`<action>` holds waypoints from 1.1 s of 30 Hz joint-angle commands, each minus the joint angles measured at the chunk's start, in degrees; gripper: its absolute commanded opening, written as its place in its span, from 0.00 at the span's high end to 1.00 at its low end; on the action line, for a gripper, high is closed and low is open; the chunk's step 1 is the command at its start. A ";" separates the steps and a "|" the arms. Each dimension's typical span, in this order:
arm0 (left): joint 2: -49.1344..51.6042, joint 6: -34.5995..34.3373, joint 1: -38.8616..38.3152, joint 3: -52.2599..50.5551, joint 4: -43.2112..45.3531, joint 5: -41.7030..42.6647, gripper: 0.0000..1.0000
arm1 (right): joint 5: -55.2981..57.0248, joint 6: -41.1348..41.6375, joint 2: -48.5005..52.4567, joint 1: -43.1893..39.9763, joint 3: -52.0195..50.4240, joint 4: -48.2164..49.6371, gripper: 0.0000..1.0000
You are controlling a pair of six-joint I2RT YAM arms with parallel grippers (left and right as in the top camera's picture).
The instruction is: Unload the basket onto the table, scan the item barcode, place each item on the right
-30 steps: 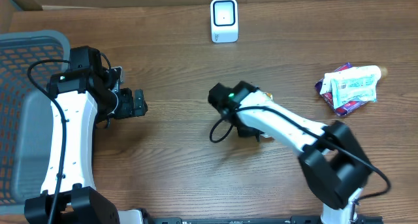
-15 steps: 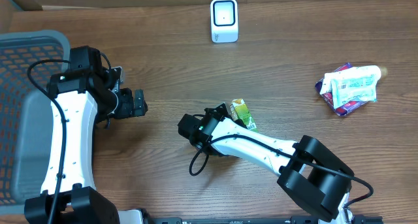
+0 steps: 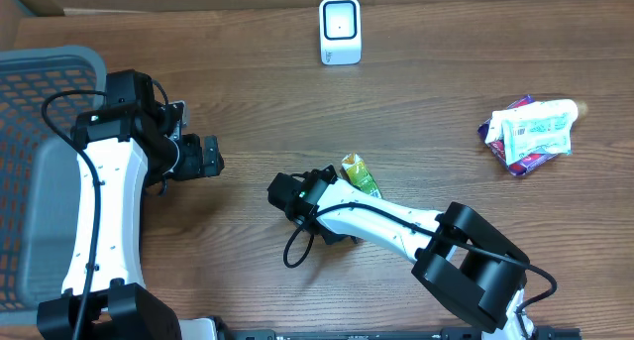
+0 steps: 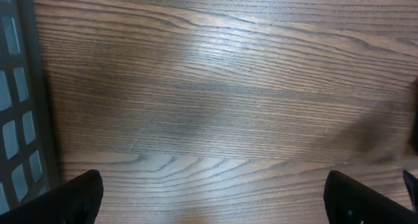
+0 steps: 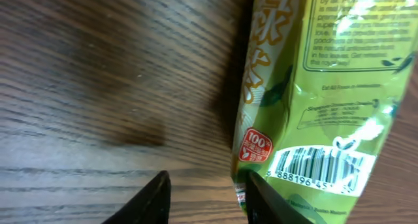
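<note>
Saw the green packet (image 3: 361, 174) lying flat on the table (image 3: 446, 92), well in front of the scanner (image 3: 340, 30) and a touch toward its right-arm side. Read its barcode (image 5: 320, 164) face up in the right wrist view. Found the right gripper (image 5: 208, 196) partly open, bare wood in the gap, one fingertip (image 5: 264, 204) at the packet's edge. Seemed to grip nothing, though contact at that edge could not be judged. Found the left gripper (image 4: 214, 196) spread wide and empty over bare wood, in front of the scanner toward the left-arm side, near the basket (image 3: 40, 72). Noted a heap of other packets (image 3: 530, 132) far off on the scanner's right-arm side.
</note>
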 commanded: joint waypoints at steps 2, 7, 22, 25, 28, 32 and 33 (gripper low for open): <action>0.33 0.90 0.24 0.37 0.02 0.35 0.00 | -4.15 -0.42 -0.02 -1.79 1.20 0.02 0.61; 0.33 0.90 0.24 0.37 0.02 0.35 0.00 | -8.85 -4.02 -0.57 -2.40 1.73 0.07 0.69; 0.33 0.90 0.24 0.37 0.04 0.35 0.00 | -13.46 -7.45 -0.81 -2.62 4.59 2.01 0.59; 0.33 0.90 0.24 0.37 0.02 0.35 0.01 | -13.29 -7.93 -0.81 -2.89 3.50 2.49 0.58; 0.33 0.90 0.24 0.37 0.02 0.35 0.00 | -13.18 -9.01 -0.79 -4.02 3.06 1.88 0.58; 0.33 0.90 0.24 0.37 0.02 0.35 0.00 | -13.22 -9.22 -0.79 -7.76 1.95 1.16 0.58; 0.33 0.90 0.24 0.37 0.02 0.35 0.00 | -13.22 -9.46 -0.79 -8.79 1.51 1.09 0.58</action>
